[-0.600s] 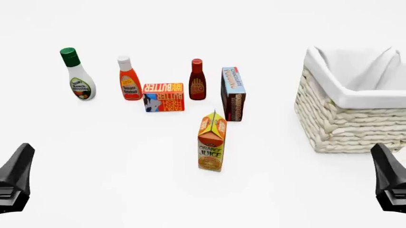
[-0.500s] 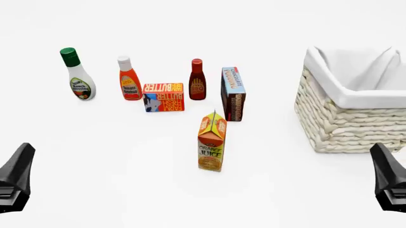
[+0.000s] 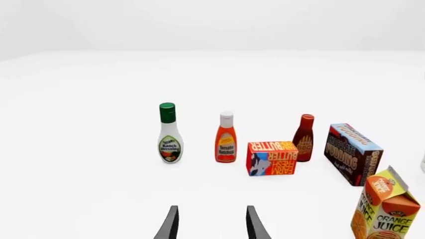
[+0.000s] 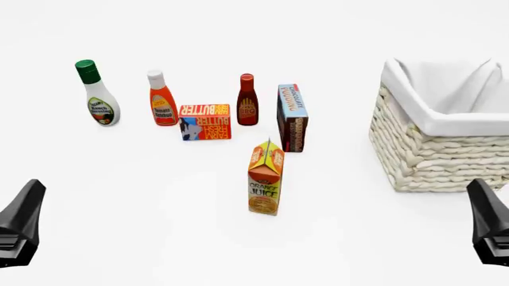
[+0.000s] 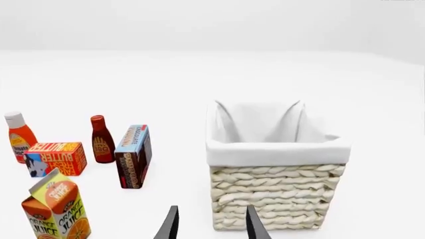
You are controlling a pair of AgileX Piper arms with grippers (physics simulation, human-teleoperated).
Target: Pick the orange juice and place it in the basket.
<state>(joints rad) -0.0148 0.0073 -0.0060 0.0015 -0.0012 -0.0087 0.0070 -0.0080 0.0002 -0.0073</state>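
Note:
The orange juice carton (image 4: 266, 177) stands upright near the middle of the table; it also shows in the left wrist view (image 3: 385, 210) and the right wrist view (image 5: 58, 210). The wicker basket (image 4: 437, 155) with white cloth lining stands at the right, also in the right wrist view (image 5: 273, 186). My left gripper (image 3: 211, 225) is open and empty at the near left (image 4: 20, 223), far from the carton. My right gripper (image 5: 211, 225) is open and empty at the near right (image 4: 492, 226), just in front of the basket.
Behind the carton stand a ranch dressing bottle (image 4: 96, 95), an orange ketchup bottle (image 4: 162, 100), a butter box (image 4: 205, 122), a dark red sauce bottle (image 4: 247, 101) and a chocolate pudding box (image 4: 292, 117).

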